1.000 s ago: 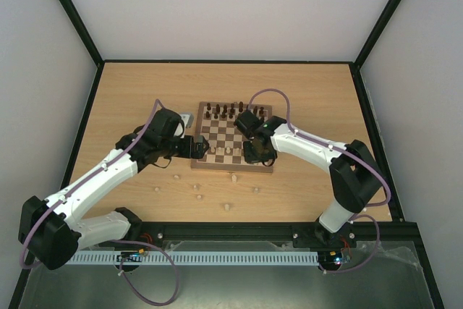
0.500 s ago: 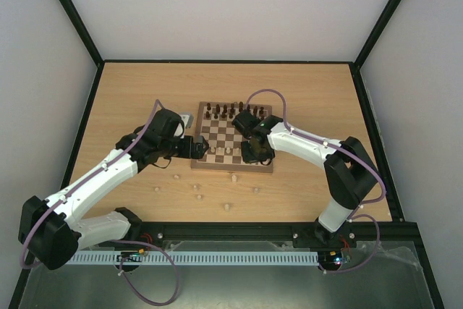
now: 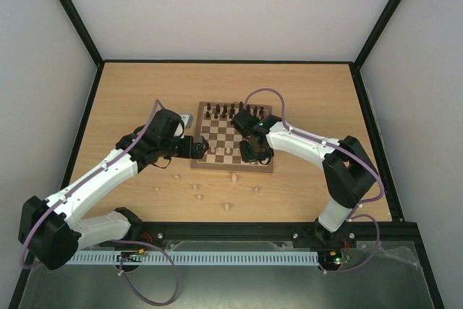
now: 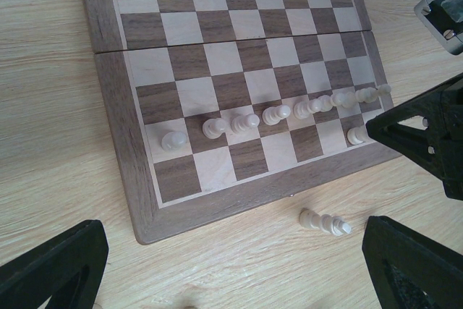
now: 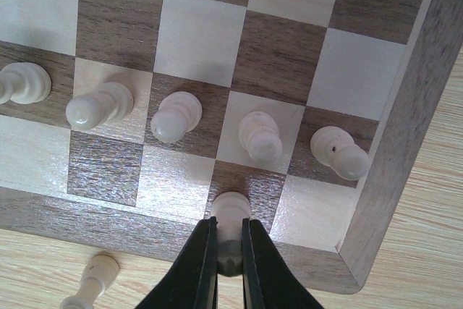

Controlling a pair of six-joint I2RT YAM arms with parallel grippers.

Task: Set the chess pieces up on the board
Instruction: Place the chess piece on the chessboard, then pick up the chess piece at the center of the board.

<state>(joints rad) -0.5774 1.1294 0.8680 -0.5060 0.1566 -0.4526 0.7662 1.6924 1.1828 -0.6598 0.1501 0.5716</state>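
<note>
The counter (image 3: 145,85) is carrying the board (image 4: 217,27) at centre of the top view. The left tool (image 4: 231,251) is hanging spread and empty. The right tool (image 5: 230,231) is clamping a pale piece (image 5: 230,208) over a dark edge-row square, bottom centre of its wrist view. Recommendation: seat the base flat, then part the fingers narrowly, clearing the pawn (image 5: 259,135) just above.
</note>
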